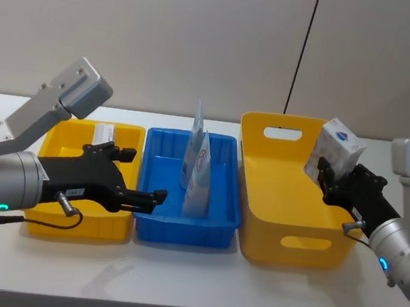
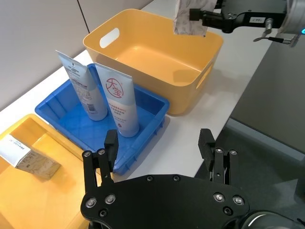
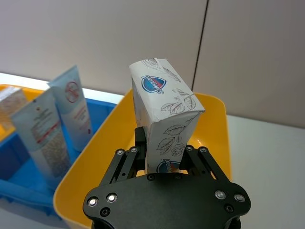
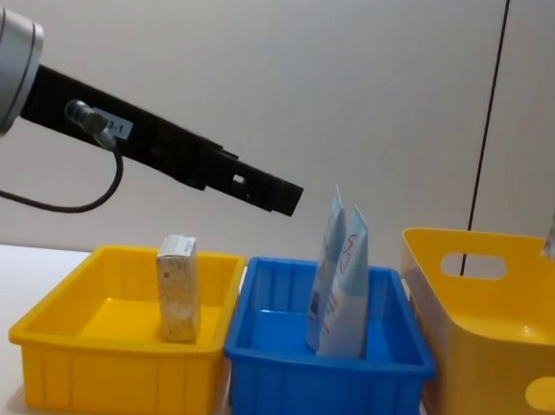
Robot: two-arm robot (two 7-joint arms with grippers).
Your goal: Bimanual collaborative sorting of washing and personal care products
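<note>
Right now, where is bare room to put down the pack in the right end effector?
Tall yellow bin, under the held pack: whole floor bare between its walls. Low yellow tray: free in front of its one pack. Blue tray: crowded, two tubes stand centrally, and the open left end effector hovers over its front corner.

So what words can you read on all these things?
"大宝" in a red ring: front tube.
Blue oval logo: held pack, in the right gripper's jaws; word too blurred to read.
Grey print: back tube; too small to read.
Label: other pack in the yellow tray; too small to read.
</note>
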